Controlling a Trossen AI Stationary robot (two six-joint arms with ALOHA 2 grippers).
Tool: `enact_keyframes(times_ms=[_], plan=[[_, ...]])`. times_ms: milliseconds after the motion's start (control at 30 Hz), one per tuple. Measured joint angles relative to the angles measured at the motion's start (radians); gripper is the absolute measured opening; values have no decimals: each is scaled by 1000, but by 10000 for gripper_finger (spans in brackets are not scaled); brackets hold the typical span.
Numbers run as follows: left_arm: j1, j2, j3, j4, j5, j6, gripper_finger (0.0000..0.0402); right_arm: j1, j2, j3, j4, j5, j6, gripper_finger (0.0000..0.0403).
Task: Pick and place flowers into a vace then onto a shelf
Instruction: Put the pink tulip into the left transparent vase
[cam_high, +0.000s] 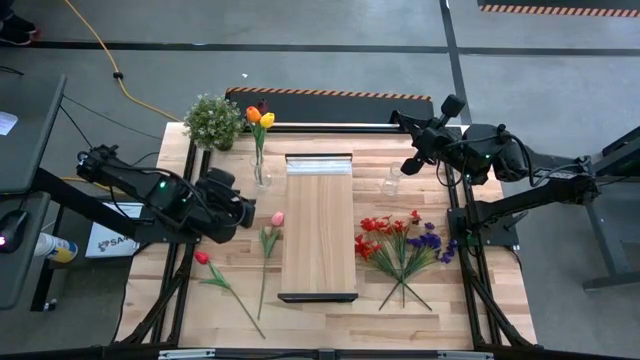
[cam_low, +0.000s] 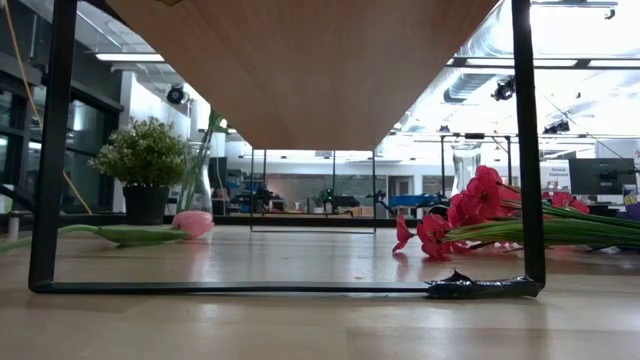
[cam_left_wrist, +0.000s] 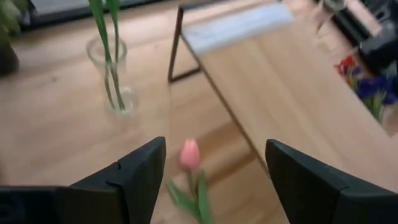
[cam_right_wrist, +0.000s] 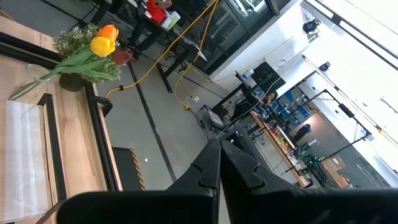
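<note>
Dark fingers (cam_left_wrist: 130, 180) of the left gripper (cam_high: 243, 212) stand spread wide apart, empty, above a pink tulip (cam_left_wrist: 189, 154) with a green stem lying on the butcher-block table (cam_high: 330, 315) just beside the long light-wood shelf (cam_high: 319, 228). Orange and yellow tulips (cam_high: 260, 118) stand in a clear glass vase (cam_high: 261, 176); the wrist view is blurred, so stem count is unsure. Red tulip (cam_high: 203, 258) and red-purple sprays (cam_high: 400, 240) lie flat. The right gripper (cam_right_wrist: 219, 163), pressed shut, hangs raised over the table's far right corner.

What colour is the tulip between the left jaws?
Pink tulip; clearest in the left wrist view.
</note>
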Motion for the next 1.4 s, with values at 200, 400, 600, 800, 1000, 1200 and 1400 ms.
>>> enact_keyframes(times_ms=[200, 400, 600, 800, 1000, 1200, 1400], plan=[[0, 39, 0, -111, 99, -127, 307, 0, 0, 0, 0, 0, 0, 0], [0, 139, -1, -156, 251, -205, 307, 0, 0, 0, 0, 0, 0, 0], [0, 261, -1, -156, 358, -259, 307, 0, 0, 0, 0, 0, -1, 0], [0, 370, -2, -143, 409, -283, 307, 0, 0, 0, 0, 0, -1, 0], [-4, 415, -3, -51, 390, -256, 308, 0, 0, 0, 0, 0, -9, 0], [-52, 408, -106, 82, 414, -244, 308, 0, 0, 0, 0, 0, -34, 0], [-139, 395, -239, 257, 465, -324, 308, 0, 0, 0, 1, -2, -38, 0]])
